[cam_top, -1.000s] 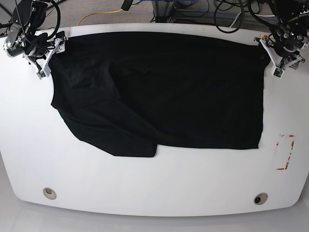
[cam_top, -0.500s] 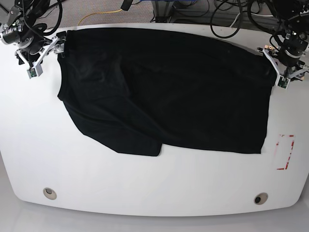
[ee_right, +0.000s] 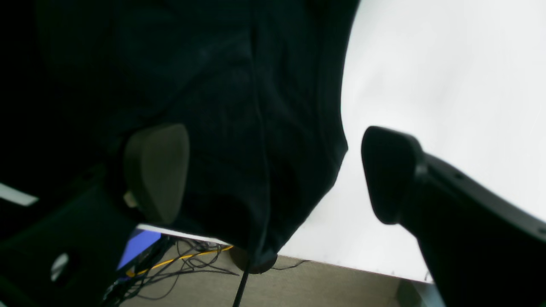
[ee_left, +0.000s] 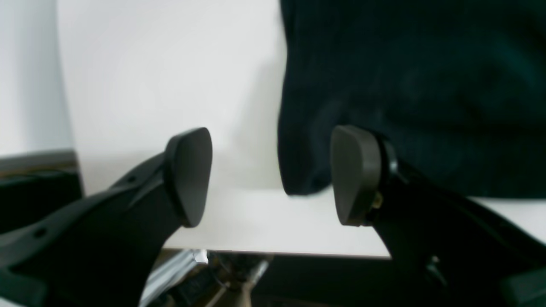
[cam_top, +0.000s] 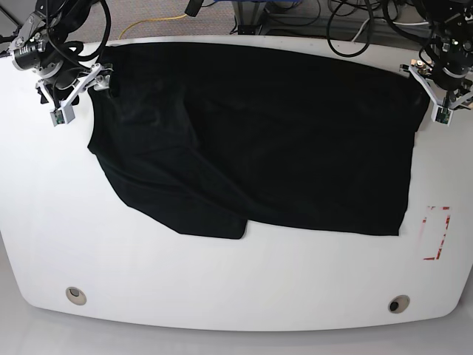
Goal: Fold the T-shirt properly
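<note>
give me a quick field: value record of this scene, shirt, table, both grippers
T-shirt: black, spread across the far half of the table, one flap folded over near the front edge
table: white
left gripper: open, at a far corner of the shirt, nothing between the pads
right gripper: open, cloth edge lies in the gap, not pinched
marking: red outline near the table's edge

Both arms reach over the far corners. Left gripper (ee_left: 273, 177): jaws spread apart, nothing between the pads. Right gripper (ee_right: 273, 175): jaws spread wide, one pad (ee_right: 155, 170) over dark cloth, nothing clamped.
</note>
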Robot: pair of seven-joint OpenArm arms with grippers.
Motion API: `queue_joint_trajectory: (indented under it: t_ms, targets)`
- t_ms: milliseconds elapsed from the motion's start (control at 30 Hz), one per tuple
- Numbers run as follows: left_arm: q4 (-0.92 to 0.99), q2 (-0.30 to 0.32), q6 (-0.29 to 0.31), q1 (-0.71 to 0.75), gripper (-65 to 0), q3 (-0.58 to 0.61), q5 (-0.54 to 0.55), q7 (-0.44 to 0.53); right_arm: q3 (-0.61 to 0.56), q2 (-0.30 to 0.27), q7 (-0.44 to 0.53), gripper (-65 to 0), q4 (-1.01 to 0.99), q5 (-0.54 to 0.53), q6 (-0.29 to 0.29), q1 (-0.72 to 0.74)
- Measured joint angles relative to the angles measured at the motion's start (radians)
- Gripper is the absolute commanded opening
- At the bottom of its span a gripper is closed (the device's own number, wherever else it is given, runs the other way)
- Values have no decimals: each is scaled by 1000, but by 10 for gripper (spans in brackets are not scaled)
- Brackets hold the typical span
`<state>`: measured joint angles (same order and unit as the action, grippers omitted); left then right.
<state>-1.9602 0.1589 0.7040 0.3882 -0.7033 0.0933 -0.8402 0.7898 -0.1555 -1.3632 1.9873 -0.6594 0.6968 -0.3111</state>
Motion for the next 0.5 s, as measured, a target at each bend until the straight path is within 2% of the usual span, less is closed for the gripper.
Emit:
queue_joint_trajectory:
  t_ms: [100,167,233,267,367,433,500]
  targets:
    - [24,0,-2,-10,-264,31,39,10,-6,3,-3,-41,0,6,0,16]
    - [48,-2,-6,-27,-283,70,38,15,-12,11,-6,-90,0,12,0,34]
    - [87,-9,0,-61,-310,99,38,11,-25,21,-2,-187,0,-2,0,48]
    - [108,-10,0,-78,-321,105,36,14,-29,29,1,-270,-1,-4,0,54]
    - [178,-5,-4,-118,-331,109,18,32,-52,43,6,-439,-30,2,0,64]
    - [237,-5,-4,-142,-331,115,-17,15,-57,50,-3,-515,-68,1,2,70]
    - [276,-6,-4,-155,-331,118,-26,11,-56,52,-3,-553,-106,7,0,79]
